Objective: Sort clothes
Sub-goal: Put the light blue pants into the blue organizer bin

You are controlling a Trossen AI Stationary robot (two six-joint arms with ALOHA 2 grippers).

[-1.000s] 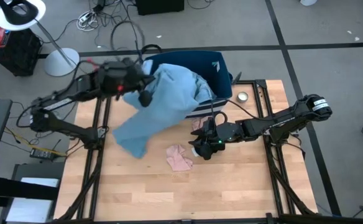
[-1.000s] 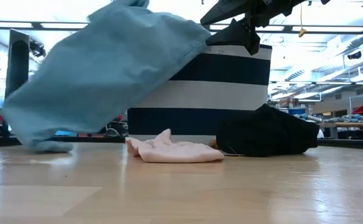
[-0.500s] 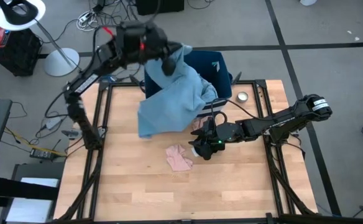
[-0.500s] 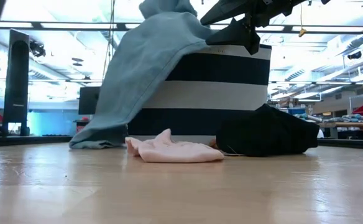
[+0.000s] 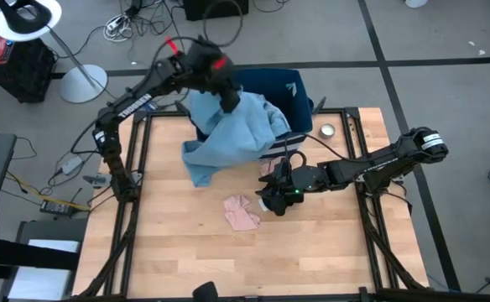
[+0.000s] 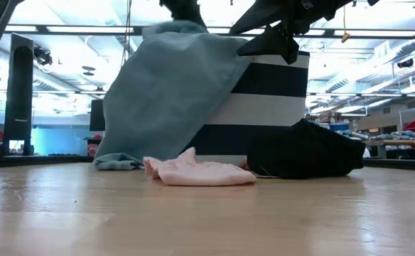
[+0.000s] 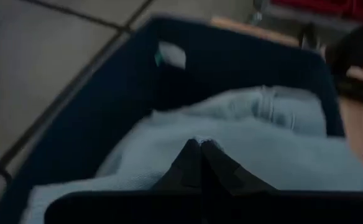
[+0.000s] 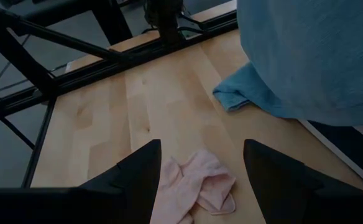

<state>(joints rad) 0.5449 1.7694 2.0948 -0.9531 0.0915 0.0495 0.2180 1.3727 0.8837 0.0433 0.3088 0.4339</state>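
Your left claw is up over the navy striped bin at the far edge of the surface, fingers pinched shut on the light blue garment; in the left wrist view the two dark fingers meet at a point right on the blue cloth with the bin's dark wall around it. That garment drapes over the bin's near rim and down its front, its lower end bunched on the surface to the bin's left side, seen in the low view as a blue sheet covering the left half of the striped bin. A second blue denim piece sits inside the bin next to it, visible in the left wrist view. Your right claw is held high, just in front of the bin, above the black item; its fingers stand spread apart with nothing between them, looking down on the pink garment. The pink garment lies crumpled flat on the surface, just left of the black item and apart from the blue hem. In the low view the black item is a mound touching the bin's base, the pink one beside it. A small pale piece lies by the bin's front corner, can't tell what. A small round metal thing sits right of the bin.
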